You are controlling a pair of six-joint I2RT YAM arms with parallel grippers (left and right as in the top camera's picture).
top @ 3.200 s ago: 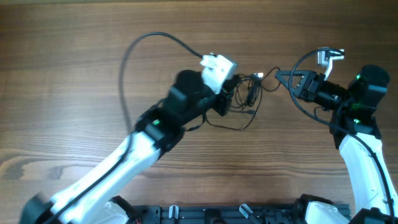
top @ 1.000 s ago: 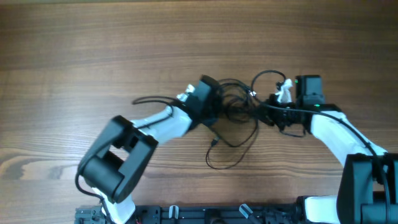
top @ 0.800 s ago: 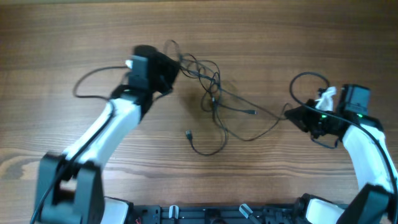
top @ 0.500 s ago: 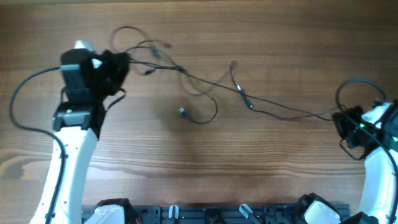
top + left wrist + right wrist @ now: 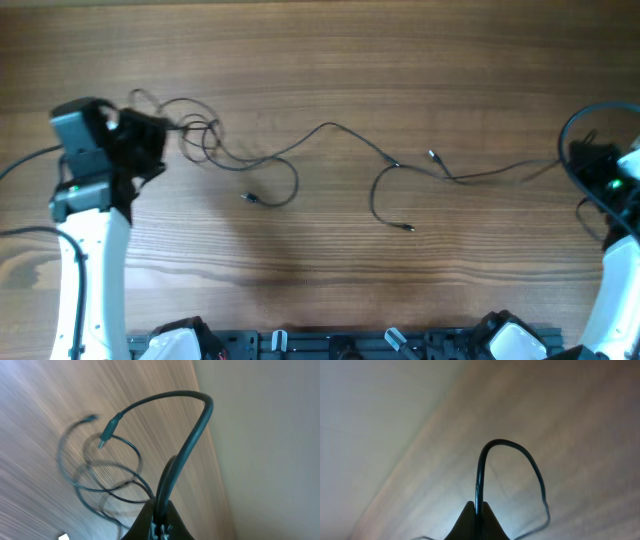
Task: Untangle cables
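With the left hand (image 5: 157, 141) and right hand (image 5: 577, 158) each pinched shut on a cord, the cables (image 5: 330, 127) lie strung across the counter (image 5: 320, 260); we draw apart quickly, watching the loops (image 5: 200, 140) beside the left hand

2 arms (image 5: 88, 250), 1 table (image 5: 320, 60), 3 visible plug ends (image 5: 245, 197) on cables (image 5: 330, 127)
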